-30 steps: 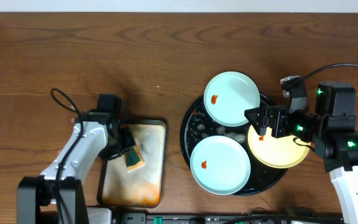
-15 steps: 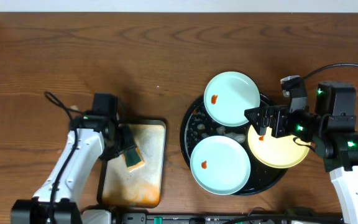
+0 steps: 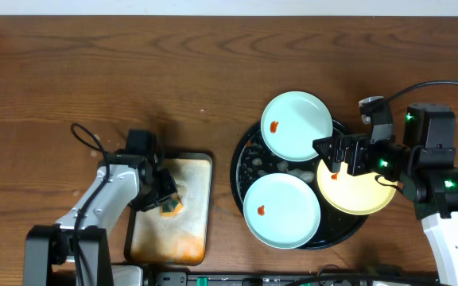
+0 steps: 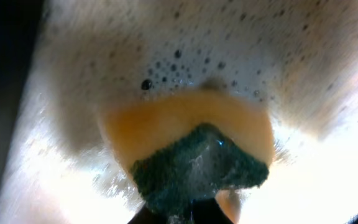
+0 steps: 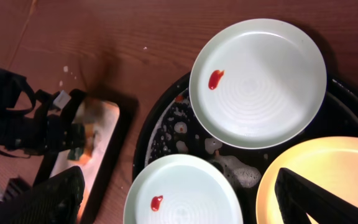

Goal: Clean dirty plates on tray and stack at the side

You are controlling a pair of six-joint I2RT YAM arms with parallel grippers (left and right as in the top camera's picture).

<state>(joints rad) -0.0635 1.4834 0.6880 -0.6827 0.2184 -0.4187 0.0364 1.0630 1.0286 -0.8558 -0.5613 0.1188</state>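
The left hand (image 3: 162,195) is clamped tight on the sponge (image 4: 201,165) over the stained metal tray (image 3: 191,238); the right hand (image 3: 327,152) is spread wide, holding nothing, over the yellow plate (image 3: 360,199).

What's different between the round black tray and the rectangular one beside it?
Shape and colour: the black tray is round and dark; the metal tray is rectangular, pale and stained orange. Size: the black tray is wider. Load: the black tray carries three plates; the metal tray carries a sponge. Both have raised rims, look soapy and sit on the wooden table.
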